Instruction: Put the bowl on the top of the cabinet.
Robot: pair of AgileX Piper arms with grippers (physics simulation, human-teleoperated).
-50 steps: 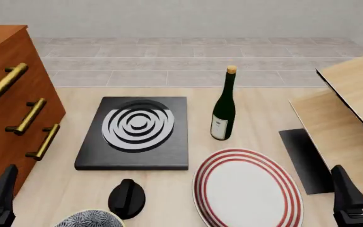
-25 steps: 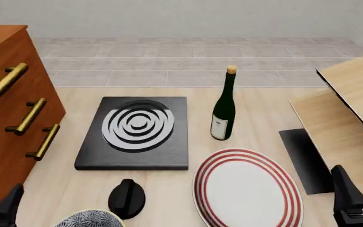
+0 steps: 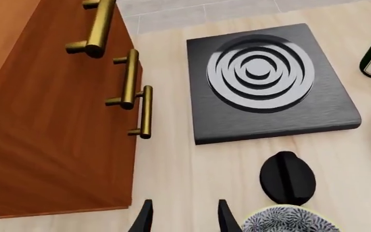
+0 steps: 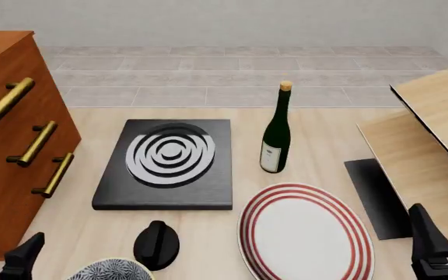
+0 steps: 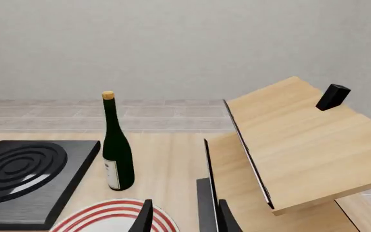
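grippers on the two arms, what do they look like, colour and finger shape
Both are plain matte black with no markings, cables or labels visible. The left gripper shows two slim, blade-like fingers tapering to points; in the front view it is a dark angular shape at the bottom corner. The right gripper has the same pointed black fingers, and from the front its body looks chunky and faceted.

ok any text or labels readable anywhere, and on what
Nothing can be read.
Bottle: a pale label with faint marks, too small and blurred to read.
Cabinet, plate, bowl: no text, only rings and pattern.
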